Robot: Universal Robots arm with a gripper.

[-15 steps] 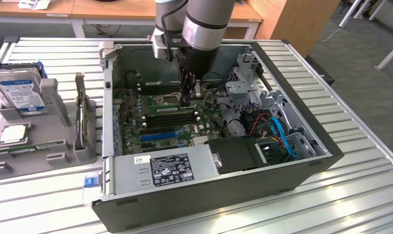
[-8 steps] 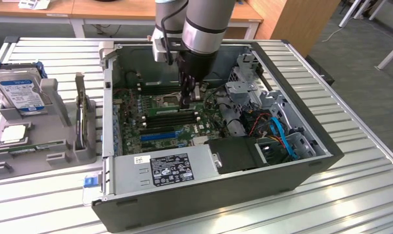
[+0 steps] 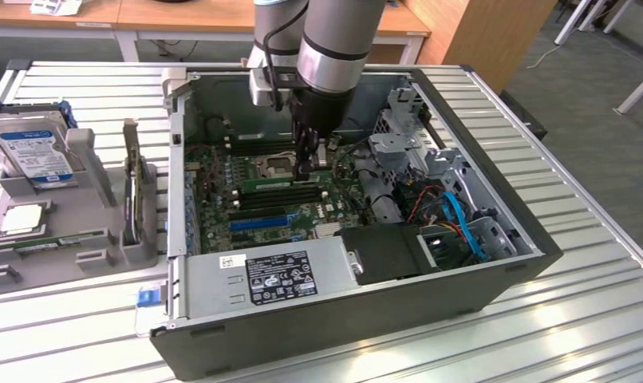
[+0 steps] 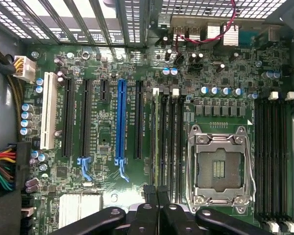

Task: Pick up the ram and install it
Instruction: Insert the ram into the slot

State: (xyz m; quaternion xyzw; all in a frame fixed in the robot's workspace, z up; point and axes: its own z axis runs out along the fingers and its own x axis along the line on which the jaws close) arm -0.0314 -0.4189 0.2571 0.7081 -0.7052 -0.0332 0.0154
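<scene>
I read the gripper (image 4: pixel 157 195) jaws clenched together, their tips at the end of the ram (image 4: pixel 155 137), which stands in a motherboard (image 4: pixel 108 132) slot.

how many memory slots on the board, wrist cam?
8. Four in the bank between the processor socket and the blue slot; four in the second bank on the socket's other side. The gripper covers some slot ends; none looks fully hidden.

Grey arm (image 3: pixel 341 40) hanging straight down from above; black wrist (image 3: pixel 319 108) under it, pointing down too; jaws at the very tip, pressed close together; two dark fingers (image 4: pixel 150 192) side by side
</scene>
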